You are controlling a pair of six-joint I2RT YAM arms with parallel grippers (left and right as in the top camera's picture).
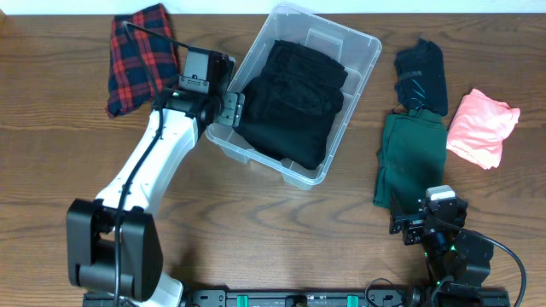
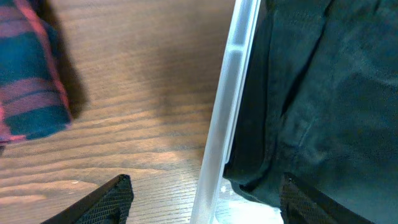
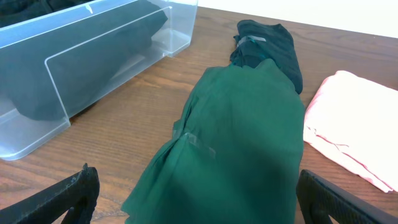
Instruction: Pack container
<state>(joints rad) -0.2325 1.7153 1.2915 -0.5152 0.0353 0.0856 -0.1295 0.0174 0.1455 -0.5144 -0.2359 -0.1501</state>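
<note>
From overhead: finds the clear plastic container set askew toward the far middle of the wooden table, with a folded black garment lying inside. Places the left gripper at the container's near-left wall, with a red-and-navy plaid cloth on the table just beyond the arm. Puts the right gripper low on the right, at the near end of a green garment. Farther back, picks out a dark garment touching the green one and a pink garment beside it, all outside the container.

From the left wrist: shows the fingertips spread wide, one over bare wood and one on the black garment's side. Straddles the clear wall, clamped on nothing.

From the right wrist: shows the fingers far apart at the lower corners, with green fabric between and ahead. Hovers just short of it, gripping nothing — no cloth pinched.

Reads as early packing: one piece in, four out, and neither arm carrying anything. Calls next, most likely, for closing the left jaws on the container's wall and turning the container straight. Calls equally for keeping the right arm still meanwhile.
</note>
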